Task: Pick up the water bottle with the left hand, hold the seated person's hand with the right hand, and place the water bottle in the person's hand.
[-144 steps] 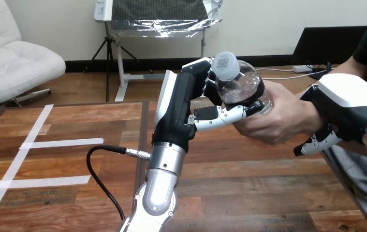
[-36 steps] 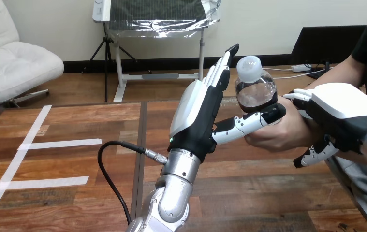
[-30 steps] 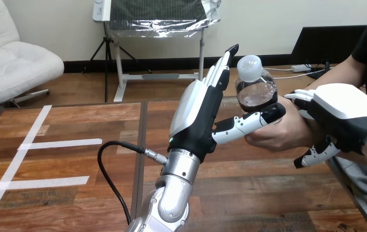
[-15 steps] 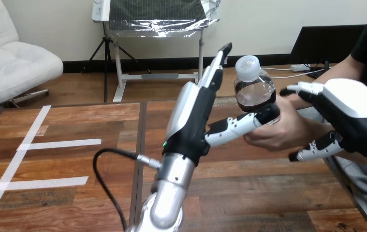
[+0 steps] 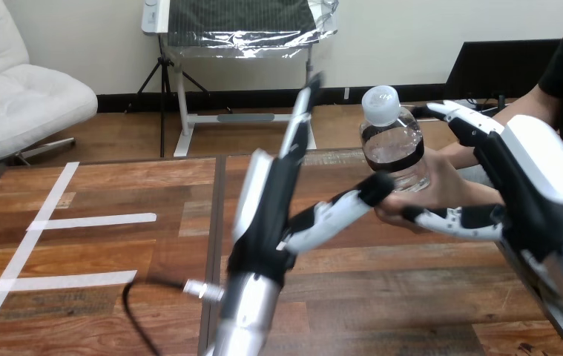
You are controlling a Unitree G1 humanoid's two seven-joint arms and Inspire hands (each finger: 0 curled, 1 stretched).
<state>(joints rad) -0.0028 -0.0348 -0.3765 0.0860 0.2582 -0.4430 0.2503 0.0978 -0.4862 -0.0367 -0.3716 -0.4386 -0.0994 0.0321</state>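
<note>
Water bottle [image 5: 393, 144], dark label band, is sitting upright in the person's hand [image 5: 430, 194] over the desk's [image 5: 115, 185] far right corner. Left hand [image 5: 265, 202], fingers straight, is pulling away leftward; right hand [image 5: 538, 167] is spreading open beside the person's wrist.

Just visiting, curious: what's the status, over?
Left hand open, fingers straight. Right hand open, astride person's wrist. Clear plastic white-capped water bottle upright in person's hand. Nothing blocking.
</note>
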